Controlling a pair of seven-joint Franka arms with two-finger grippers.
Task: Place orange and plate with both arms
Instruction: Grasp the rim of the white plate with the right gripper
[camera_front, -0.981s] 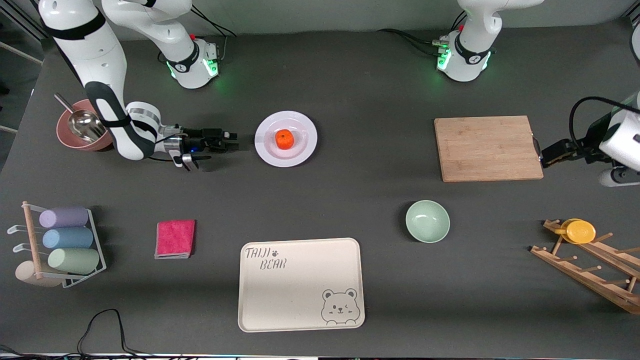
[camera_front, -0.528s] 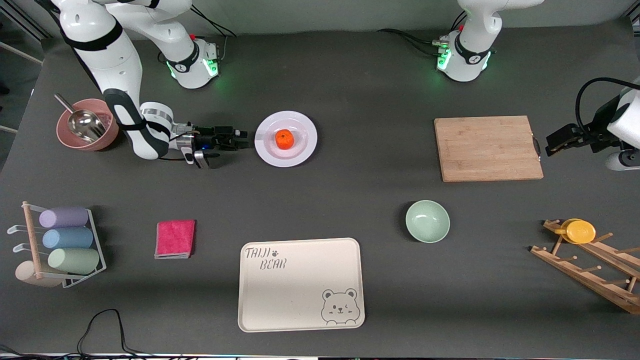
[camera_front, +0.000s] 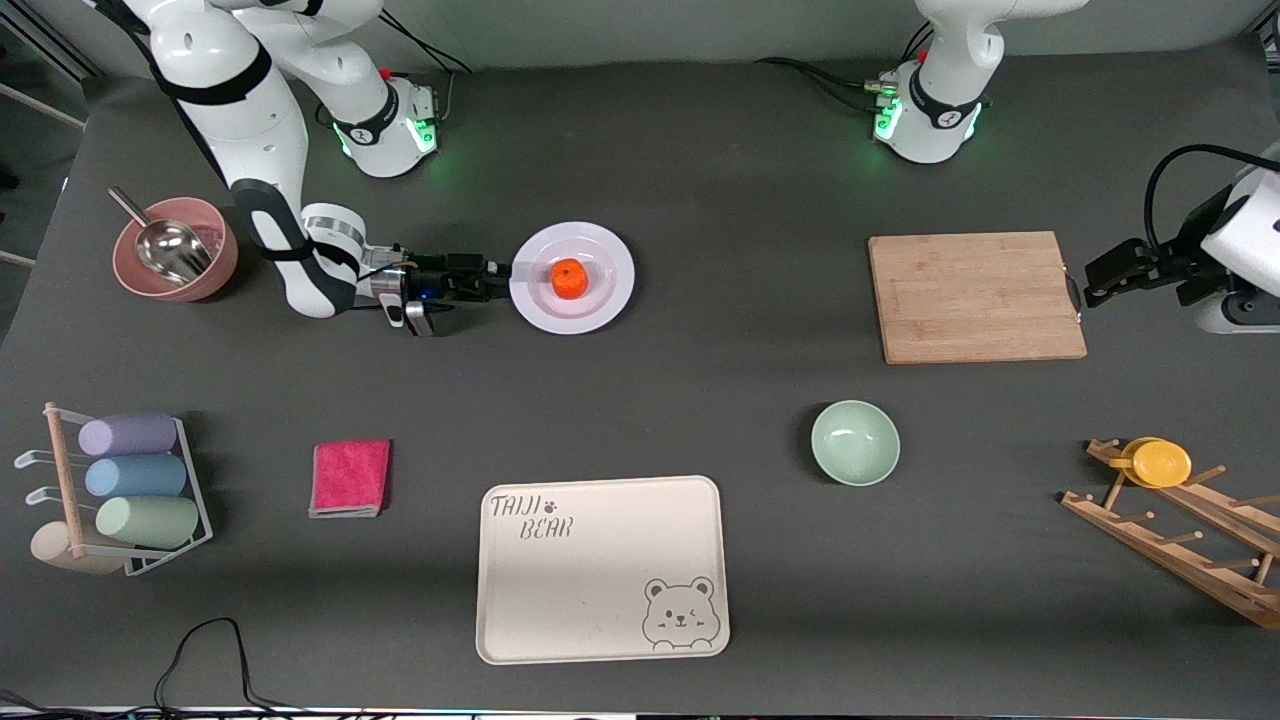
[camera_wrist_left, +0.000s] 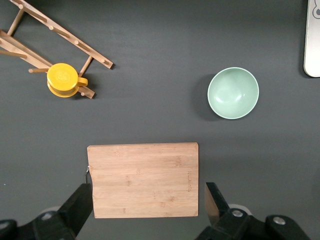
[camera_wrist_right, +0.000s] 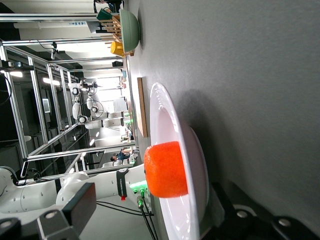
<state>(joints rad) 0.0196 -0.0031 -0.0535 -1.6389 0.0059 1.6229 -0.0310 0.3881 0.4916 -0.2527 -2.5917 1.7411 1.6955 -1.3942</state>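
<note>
Right tool (camera_front: 503, 279) closer — plate (camera_front: 600, 300) rim

A high front camera looked down across the whole table toward both robot bases. The left wrist camera looked straight down from well above the cutting board (camera_wrist_left: 143, 180) and green bowl (camera_wrist_left: 233, 93). The right wrist camera sat low at the table, close against the plate (camera_wrist_right: 172, 165), sharing the bowl in its distance.

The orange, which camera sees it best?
The front view: the orange sits whole in the middle of the plate, with the right gripper at the rim. The right wrist view shows it close, side-on. The left wrist view misses it.
</note>
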